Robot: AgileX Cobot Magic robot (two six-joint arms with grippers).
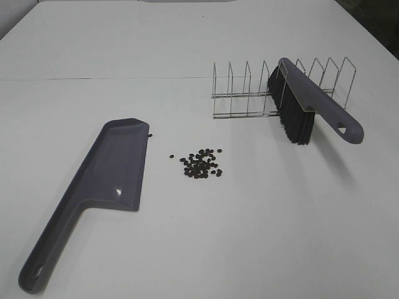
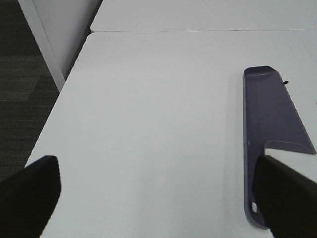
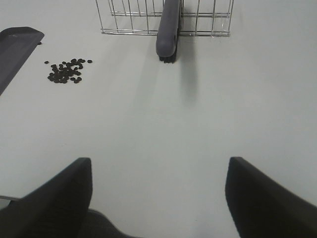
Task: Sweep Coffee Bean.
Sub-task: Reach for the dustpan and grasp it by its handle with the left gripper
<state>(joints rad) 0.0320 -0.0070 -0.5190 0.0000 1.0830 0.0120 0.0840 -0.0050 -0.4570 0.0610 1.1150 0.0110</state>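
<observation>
A: Where are we w/ the sweep?

B: Right at the start, I'd say. The small dark brown oval coffee beans (image 1: 201,163) sit in a loose pile on the white table (image 1: 262,218), just beside the open edge of the flat grey plastic dustpan (image 1: 112,168). One stray lies by its far corner, none inside.

A: Grippers?

B: Left gripper (image 2: 156,173) is spread wide w/ nothing btwn the jaws (pan handle lies off by one finger, not gripped). Right gripper (image 3: 158,168) is also spread and empty, well short of the grey-backed black-bristle brush (image 1: 308,99) propped in the silver wire rack (image 1: 246,96).

A: Next?

B: Prob. right arm reaches fwd for the brush handle, and left takes the pan handle.
</observation>
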